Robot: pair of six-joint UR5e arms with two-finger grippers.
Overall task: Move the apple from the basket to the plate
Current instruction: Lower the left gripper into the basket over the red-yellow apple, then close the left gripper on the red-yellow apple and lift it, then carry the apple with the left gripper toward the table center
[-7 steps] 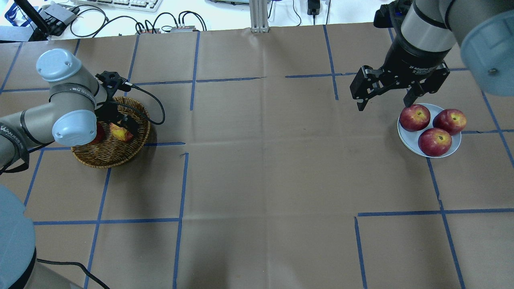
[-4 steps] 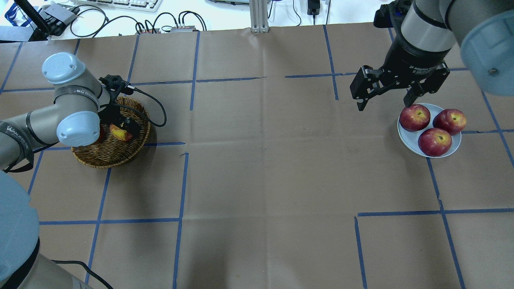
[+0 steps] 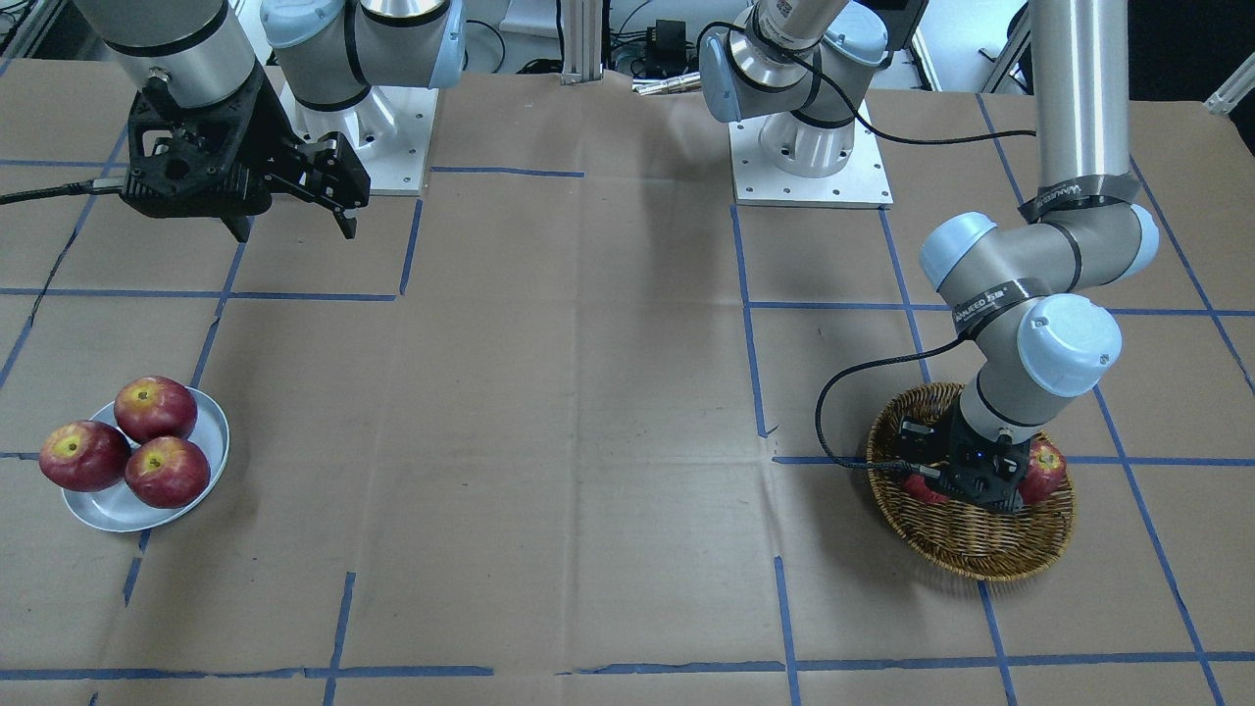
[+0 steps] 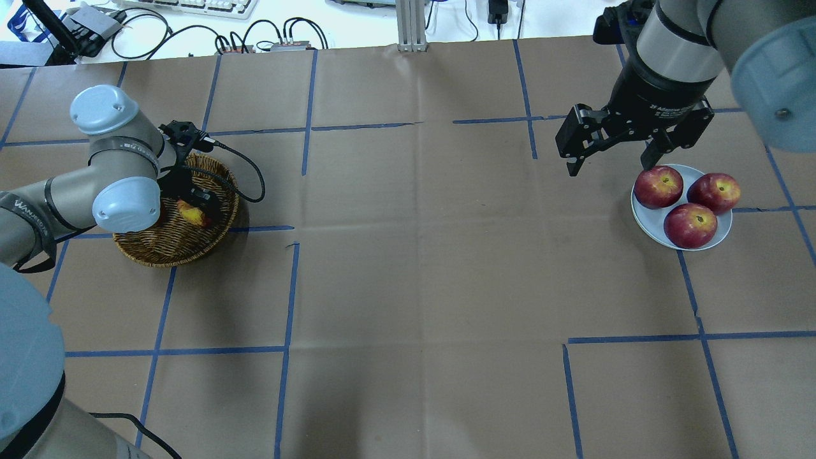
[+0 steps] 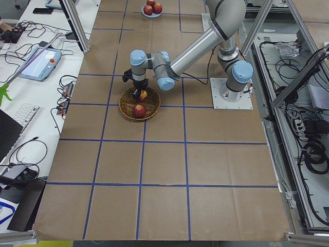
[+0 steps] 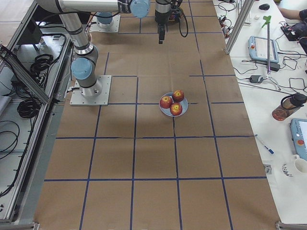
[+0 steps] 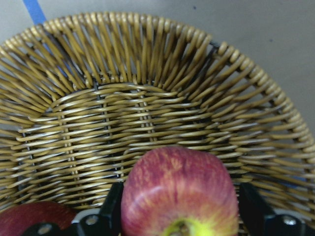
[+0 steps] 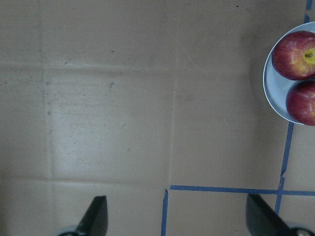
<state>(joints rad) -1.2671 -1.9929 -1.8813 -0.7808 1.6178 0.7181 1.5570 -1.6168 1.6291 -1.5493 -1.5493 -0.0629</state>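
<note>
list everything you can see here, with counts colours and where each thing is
table: 1, brown paper with blue tape lines, under everything
basket: 1, tan wicker, robot's left side
apple: 1, light red streaked yellow, in basket
dark apple: 1, darker red, in basket beside it
plate: 1, pale grey, robot's right side
plate apples: 3, dark red, on plate
cables: several, black, beyond table's far edge
left tool: 1, black, fingers against apple's sides
right tool: 1, black, open, above table near plate
</note>
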